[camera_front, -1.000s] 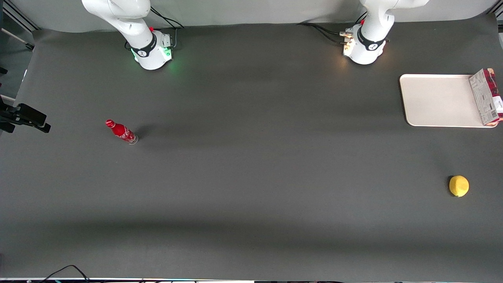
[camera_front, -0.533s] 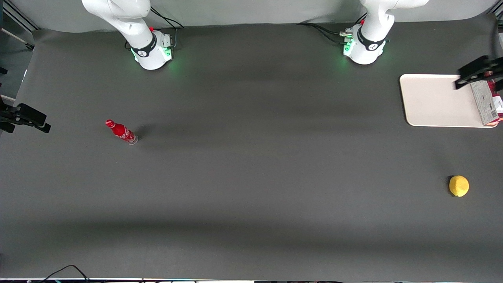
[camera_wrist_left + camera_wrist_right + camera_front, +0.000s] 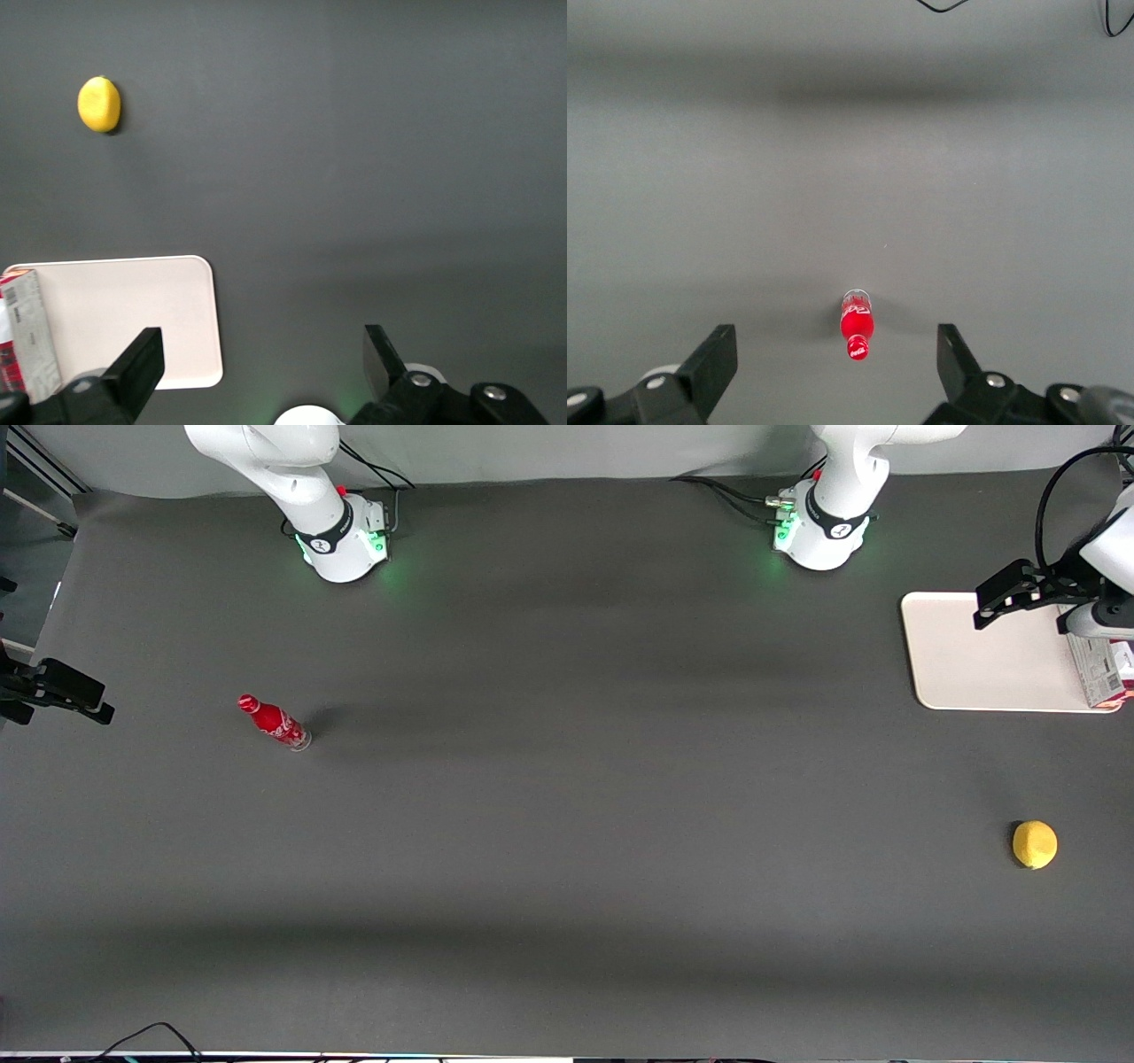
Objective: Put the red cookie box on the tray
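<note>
Table [image 3: 567, 824] covered with dark grey matte cloth, lit evenly, with pale grey backdrop along the edge where the arm bases stand. At the working arm's end, near that same edge, a cream-beige tray [image 3: 974, 651] with rounded corners and low rim, lying flat. On the tray, along its short edge closest to the table end, the red cookie box [image 3: 1099, 673], lying with white printed side up and dark red side turned outward; partly hidden under the arm in the front view, seen more fully in the left wrist view [image 3: 31, 332]. Tray in that view [image 3: 133, 310] mostly bare beside the box.

Left gripper [image 3: 261, 359] raised above the tray, toward the end away from the box, fingers spread wide and grasping nothing; black finger [image 3: 1005, 593] visible in the front view over the tray rim. No contact with box or tray.

Nearer to the front camera than the tray, well apart from it and close to the same table end, a yellow lemon [image 3: 1035, 844], also seen from the left wrist [image 3: 99, 104]. Toward the parked arm's end, a small red soda bottle [image 3: 273, 722] standing upright, alone, seen too from the right wrist [image 3: 856, 326].

Between bottle and tray, wide bare cloth across the whole middle. Also wide bare cloth along the edge closest to the front camera.
</note>
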Robot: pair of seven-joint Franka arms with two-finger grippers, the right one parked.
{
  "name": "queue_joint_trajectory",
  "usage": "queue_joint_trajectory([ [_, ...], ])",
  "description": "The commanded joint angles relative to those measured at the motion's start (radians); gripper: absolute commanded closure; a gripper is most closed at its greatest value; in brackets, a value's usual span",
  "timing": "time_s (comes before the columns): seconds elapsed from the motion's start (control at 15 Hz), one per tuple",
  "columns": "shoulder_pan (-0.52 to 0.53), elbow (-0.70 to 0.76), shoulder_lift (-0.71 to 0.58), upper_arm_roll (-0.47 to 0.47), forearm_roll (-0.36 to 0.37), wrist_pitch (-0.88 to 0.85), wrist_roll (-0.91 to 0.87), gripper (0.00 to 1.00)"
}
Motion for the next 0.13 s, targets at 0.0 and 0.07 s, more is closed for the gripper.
queue_joint_trajectory([
  [0.0, 0.014, 0.048, 0.018, -0.017, 0.034, -0.001, -0.005, 0.0],
  [0.07, 0.014, 0.048, 0.018, -0.017, 0.034, -0.002, -0.005, 0.0],
])
